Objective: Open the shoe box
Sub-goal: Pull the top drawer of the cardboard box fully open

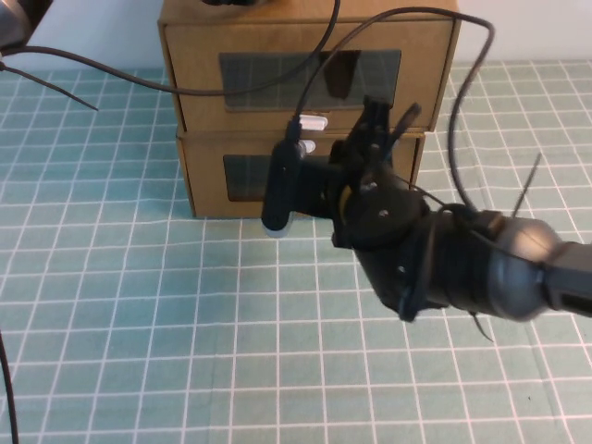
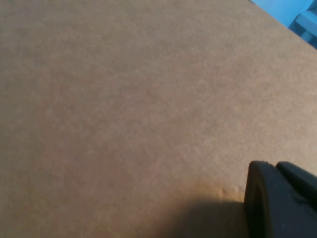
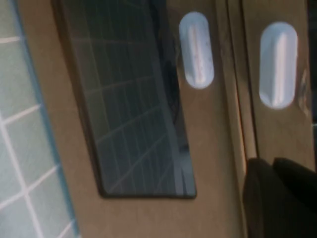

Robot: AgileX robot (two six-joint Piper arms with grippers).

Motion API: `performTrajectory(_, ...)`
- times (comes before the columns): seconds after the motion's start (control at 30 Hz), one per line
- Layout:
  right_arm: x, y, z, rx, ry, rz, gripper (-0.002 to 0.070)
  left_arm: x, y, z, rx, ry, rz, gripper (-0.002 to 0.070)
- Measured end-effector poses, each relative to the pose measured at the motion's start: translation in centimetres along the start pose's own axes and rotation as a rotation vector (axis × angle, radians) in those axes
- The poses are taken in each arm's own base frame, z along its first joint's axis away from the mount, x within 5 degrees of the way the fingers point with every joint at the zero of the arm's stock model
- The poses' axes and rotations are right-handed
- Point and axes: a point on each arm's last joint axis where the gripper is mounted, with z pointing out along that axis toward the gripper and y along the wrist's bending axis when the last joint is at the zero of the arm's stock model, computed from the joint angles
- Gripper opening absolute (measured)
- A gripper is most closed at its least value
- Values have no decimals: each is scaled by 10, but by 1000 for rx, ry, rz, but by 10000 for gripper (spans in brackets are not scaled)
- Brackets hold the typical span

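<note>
As things stand on the counter: two brown cartons are stacked at 12 o'clock, both shut.
Upper shoe box: drawer-type carton with a dark upper window in its front and a white upper pull tab at its lower edge.
Lower shoe box: same build, resting on the counter. Its lower pull tab sits just under the seam, beside the lower window.
Contents: cannot tell, since both windows are dark and give only reflections.
Right end effector: closed narrow and holding nothing. It is in front of the box fronts, just at 3 o'clock of the two tabs, with the arm entering from 4 o'clock.
Left end effector: close against plain cardboard, probably the upper carton's top. Whether it is wide or narrow, cannot tell.
Cable: black, draped across the upper window.
Step in hand: judged to be lining up on a tab. Which box is meant, cannot tell.
Method: widen the jaws, shift toward 9 o'clock, pinch one tab only, then draw slowly and straight toward 6 o'clock.
Hazard: the stack may slide with the pull, so bracing from above would help.
</note>
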Motion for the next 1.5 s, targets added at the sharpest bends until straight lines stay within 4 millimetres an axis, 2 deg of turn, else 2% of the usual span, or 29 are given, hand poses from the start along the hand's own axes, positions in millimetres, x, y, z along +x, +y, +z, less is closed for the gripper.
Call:
performTrajectory(0.1,-9,-3,8,19,-10,8,57,0,0,0,1,-1,-1,-3)
performTrajectory(0.27,-23,-11,14,31,-54,32,206,0,0,1,2,0,-2,-3)
performTrajectory(0.47,-26,-4,22,17,-59,24,248,0,0,0,4,-1,-4,-3)
performTrajectory(0.67,-29,3,30,11,-55,19,250,0,0,1,6,3,-7,-3)
performTrajectory(1.27,-25,-7,49,15,-68,46,245,1,0,2,10,4,-16,-3)
performTrajectory(1.4,-28,-9,55,20,-71,65,185,1,0,2,10,2,-17,-3)
performTrajectory(1.5,-30,-12,57,39,-61,76,83,1,0,2,10,2,-18,-3)
